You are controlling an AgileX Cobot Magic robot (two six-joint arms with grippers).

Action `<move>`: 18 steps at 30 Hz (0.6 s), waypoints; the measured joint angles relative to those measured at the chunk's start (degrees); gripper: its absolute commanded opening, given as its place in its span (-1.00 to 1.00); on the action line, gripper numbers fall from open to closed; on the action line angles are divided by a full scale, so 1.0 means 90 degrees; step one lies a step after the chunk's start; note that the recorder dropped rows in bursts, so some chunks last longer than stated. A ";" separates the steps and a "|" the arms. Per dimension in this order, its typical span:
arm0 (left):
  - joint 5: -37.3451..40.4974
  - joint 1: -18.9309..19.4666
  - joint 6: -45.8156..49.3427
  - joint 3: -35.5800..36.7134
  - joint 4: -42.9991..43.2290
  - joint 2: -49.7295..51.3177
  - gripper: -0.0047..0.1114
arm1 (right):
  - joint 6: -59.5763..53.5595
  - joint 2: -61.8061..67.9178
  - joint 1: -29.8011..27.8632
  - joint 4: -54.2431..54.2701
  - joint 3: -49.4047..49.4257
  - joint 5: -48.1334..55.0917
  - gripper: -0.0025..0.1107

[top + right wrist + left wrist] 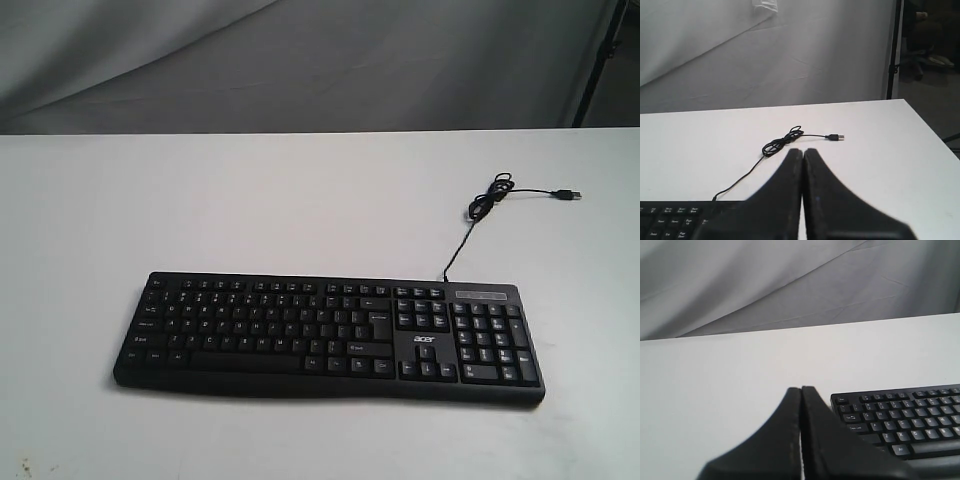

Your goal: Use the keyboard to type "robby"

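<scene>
The black keyboard (330, 335) with white legends and an "acer" logo lies flat on the white table, near its front. Neither arm shows in the exterior view. In the left wrist view my left gripper (801, 389) is shut with nothing in it, beside the keyboard's (905, 417) Esc-side end and clear of the keys. In the right wrist view my right gripper (803, 151) is also shut and holds nothing; only a corner of the keyboard (670, 217) shows, with its thin cable (782, 142) and USB plug (835, 137) lying beyond the fingertips.
The white table (300, 200) spreads all round the keyboard. The cable loops behind the number pad end, its USB plug (570, 194) loose on the table. A grey cloth backdrop (300, 60) hangs behind, and a dark stand pole (892, 50) rises off the table's far corner.
</scene>
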 measured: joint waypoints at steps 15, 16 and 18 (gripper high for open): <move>0.0000 0.0000 0.0000 0.0000 0.0000 0.0000 -0.92 | 0.0699 -0.0348 -0.0398 -0.1574 0.0429 -0.0472 -0.96; 0.0000 0.0000 0.0000 0.0000 0.0000 0.0000 -0.92 | 0.0774 -0.0475 -0.0439 -0.1799 0.0430 -0.0472 -0.96; 0.0000 0.0000 0.0000 0.0000 0.0000 0.0000 -0.92 | 0.0883 -0.0717 -0.0452 -0.2145 0.0430 -0.0360 -0.96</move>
